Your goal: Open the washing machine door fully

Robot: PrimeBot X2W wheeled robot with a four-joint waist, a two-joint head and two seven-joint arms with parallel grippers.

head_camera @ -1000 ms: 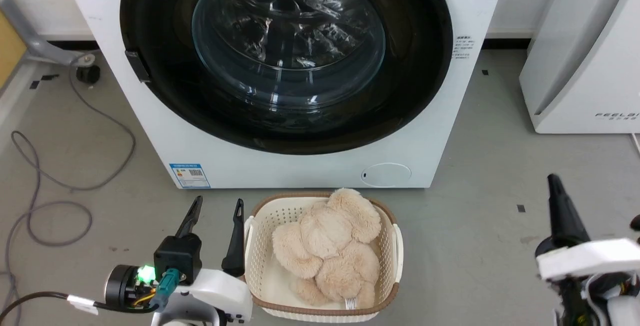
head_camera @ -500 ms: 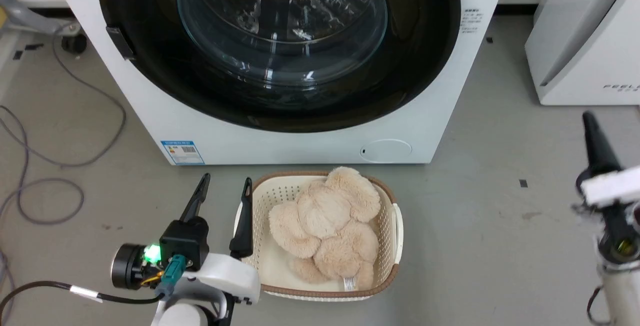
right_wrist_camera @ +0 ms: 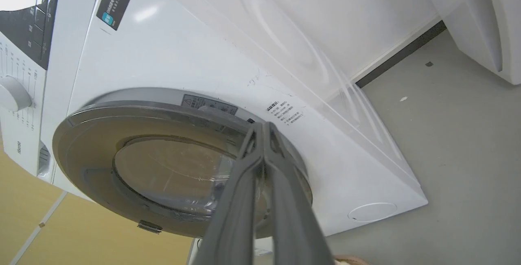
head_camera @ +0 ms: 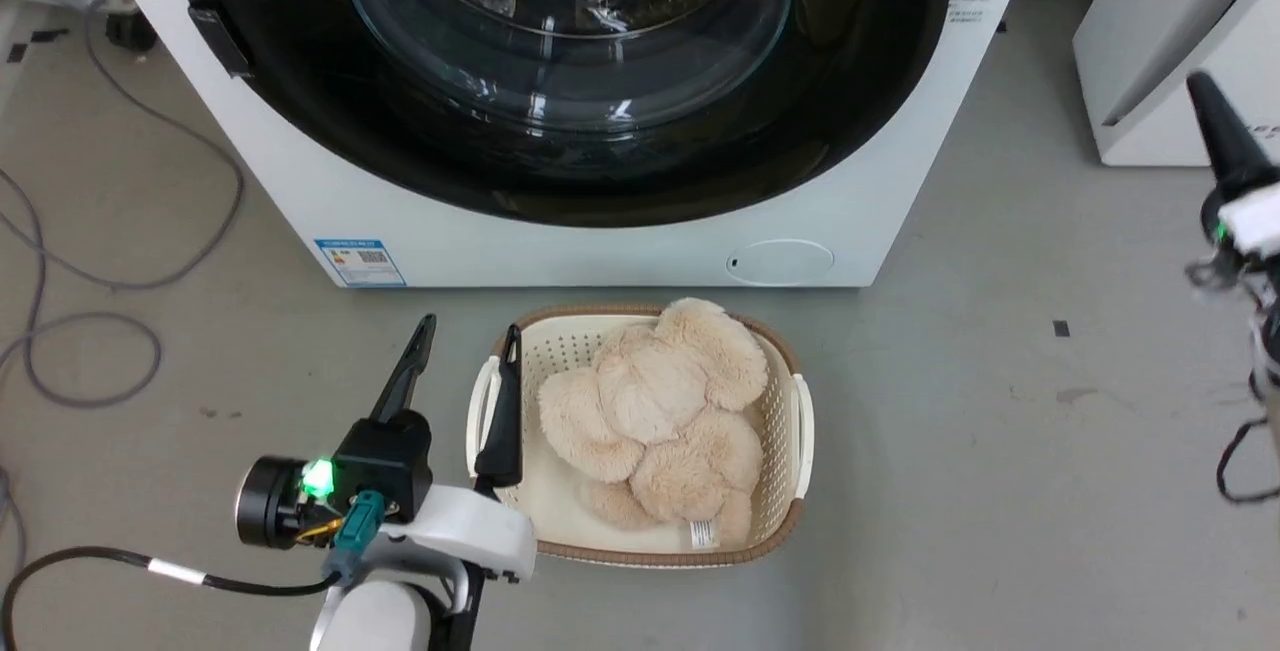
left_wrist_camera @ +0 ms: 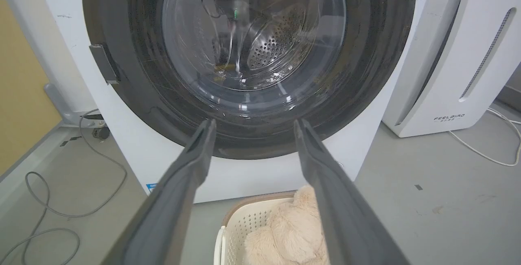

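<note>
Right gripper (head_camera: 1203, 91) rising to upper right, fingers pressed together; left gripper (head_camera: 470, 325) hovering, fingers wide; round glossy black washing machine door (head_camera: 860, 81) staying shut, untouched.

Bright, even indoor light fell from above, leaving only faint, soft shadows on the grey floor (head_camera: 950, 411). White streaks of glare crossed the glass of the washing machine door (head_camera: 565, 51). Both wrist views bowed straight lines near their edges. Close to the lens, the left pincer (left_wrist_camera: 254, 123) looked soft.
</note>
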